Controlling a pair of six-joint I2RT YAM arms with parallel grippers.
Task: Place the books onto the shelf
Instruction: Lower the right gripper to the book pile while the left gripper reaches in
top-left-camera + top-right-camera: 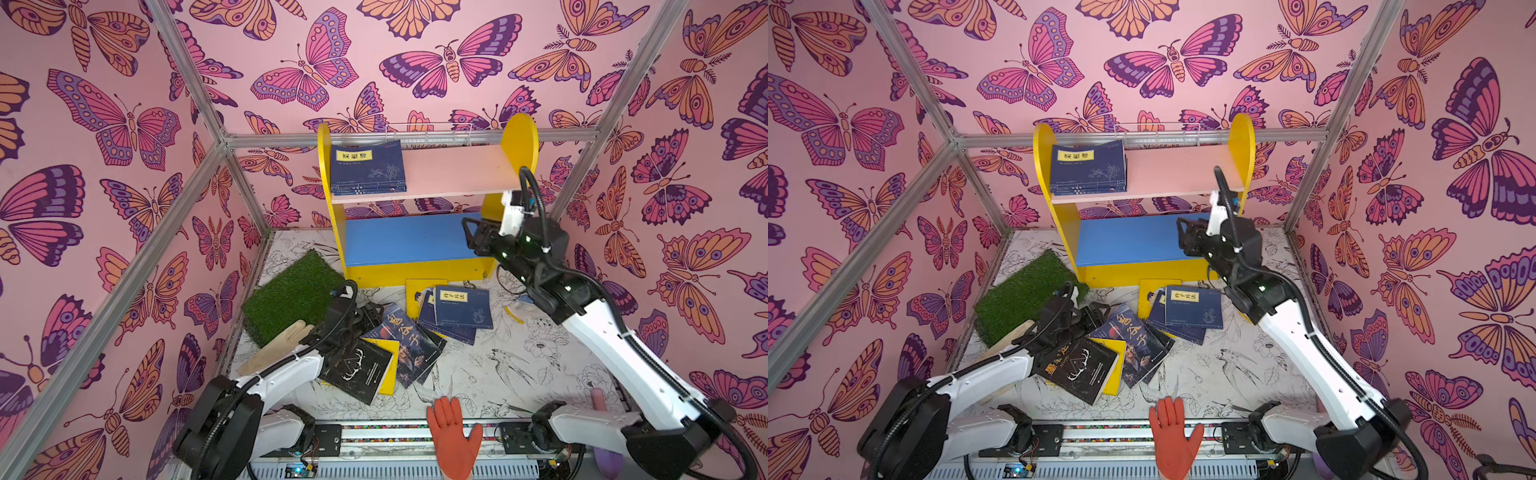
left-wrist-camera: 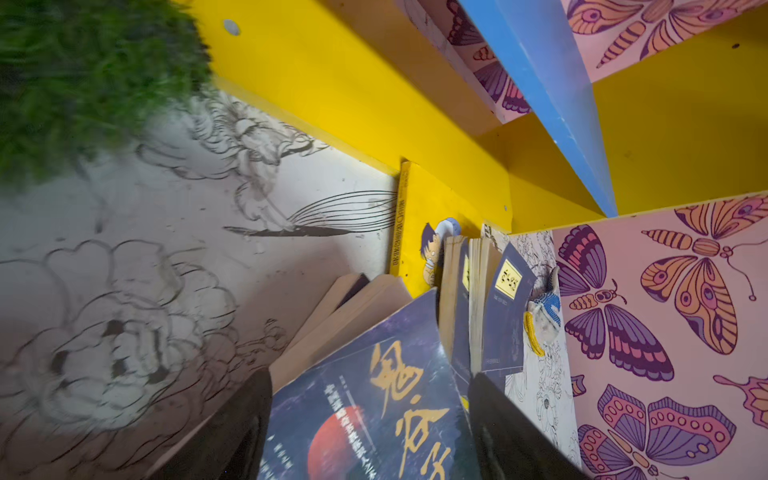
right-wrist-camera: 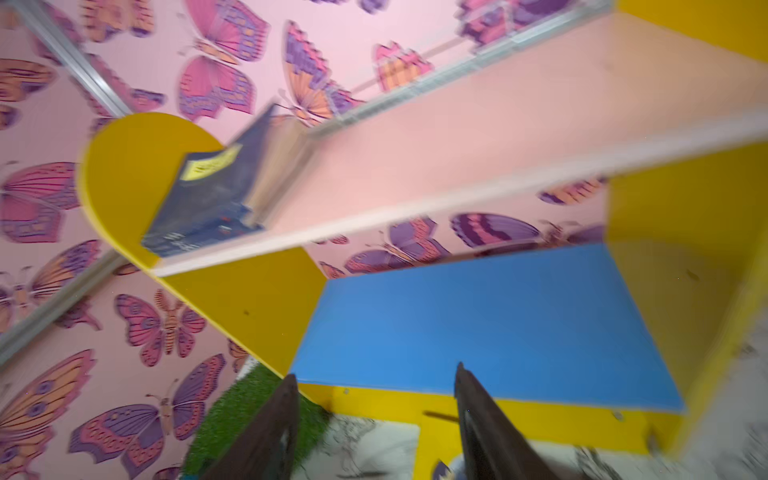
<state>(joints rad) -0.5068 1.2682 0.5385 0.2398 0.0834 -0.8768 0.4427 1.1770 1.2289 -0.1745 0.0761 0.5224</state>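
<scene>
top views | shelf [image 1: 517, 137]: one | shelved navy stack [image 1: 368, 168]: one | floor books [image 1: 463, 307]: six-plus

Legible: 菜根谭 on yellow label of shelved navy book [image 1: 368, 168]. 孙子兵法 on label of loose navy book [image 1: 463, 309]. 鬼谷子, gold, across dark portrait book [image 2: 365, 415]. Cannot make out lettering on antler book [image 1: 1077, 368].

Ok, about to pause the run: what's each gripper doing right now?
Left gripper: jaws wide, astride the dark book; holding nothing.
Right gripper: open, empty.
</scene>
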